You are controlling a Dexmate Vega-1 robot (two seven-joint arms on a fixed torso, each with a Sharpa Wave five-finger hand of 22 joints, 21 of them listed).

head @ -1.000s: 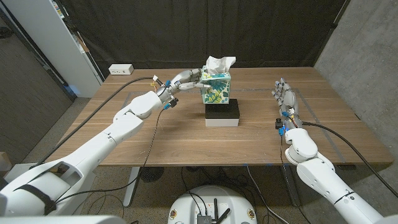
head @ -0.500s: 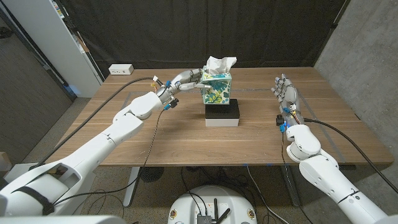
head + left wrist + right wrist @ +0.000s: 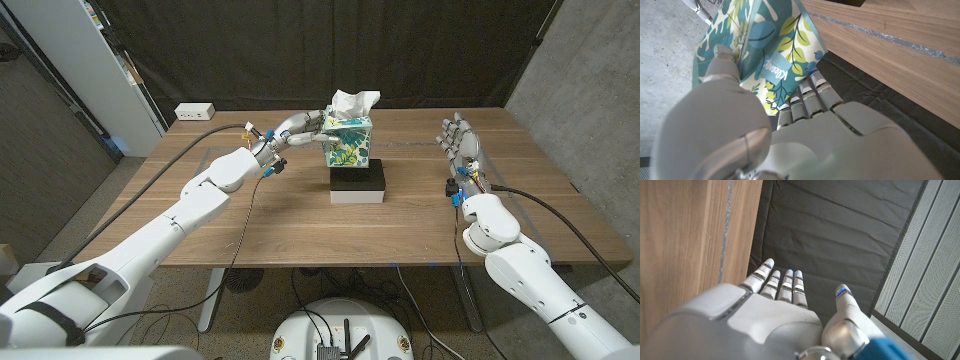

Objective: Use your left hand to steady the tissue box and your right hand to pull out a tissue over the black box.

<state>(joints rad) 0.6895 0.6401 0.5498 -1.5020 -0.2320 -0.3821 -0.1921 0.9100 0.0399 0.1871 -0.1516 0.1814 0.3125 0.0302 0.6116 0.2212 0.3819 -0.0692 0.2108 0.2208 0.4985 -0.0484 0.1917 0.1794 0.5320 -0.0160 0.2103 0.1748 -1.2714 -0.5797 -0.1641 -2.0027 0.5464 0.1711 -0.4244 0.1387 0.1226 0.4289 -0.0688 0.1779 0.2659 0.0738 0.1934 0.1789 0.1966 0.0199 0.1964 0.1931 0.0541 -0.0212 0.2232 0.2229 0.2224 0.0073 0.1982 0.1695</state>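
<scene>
So the steadying half looked done: the left hand [image 3: 297, 130] was gripping the tissue box [image 3: 348, 140] from its left side, up in the upper middle of the head view, and in the left wrist view the fingers [image 3: 807, 95] and thumb were clearly wrapped against the leafy cardboard [image 3: 770, 50]. The box was held in the air above the black box [image 3: 358, 180], with a white tissue [image 3: 354, 100] poking out of the top.

The right hand [image 3: 461, 145] was over at the right of the frame, well apart from the box, fingers spread and holding nothing. Same in the right wrist view, fingers [image 3: 782, 282] straight and apart, off past the table edge.

My read was that the pull hadn't started. The next move would need the right hand to travel left across the table to the tuft and pinch only the tissue, then lift straight up while the left kept the box steady in the air.

Surface was a wooden table [image 3: 280, 220] with faint tape lines, a white power strip [image 3: 194, 112] at the upper left corner, black curtain behind, a white cabinet at far left and a grey wall on the right
</scene>
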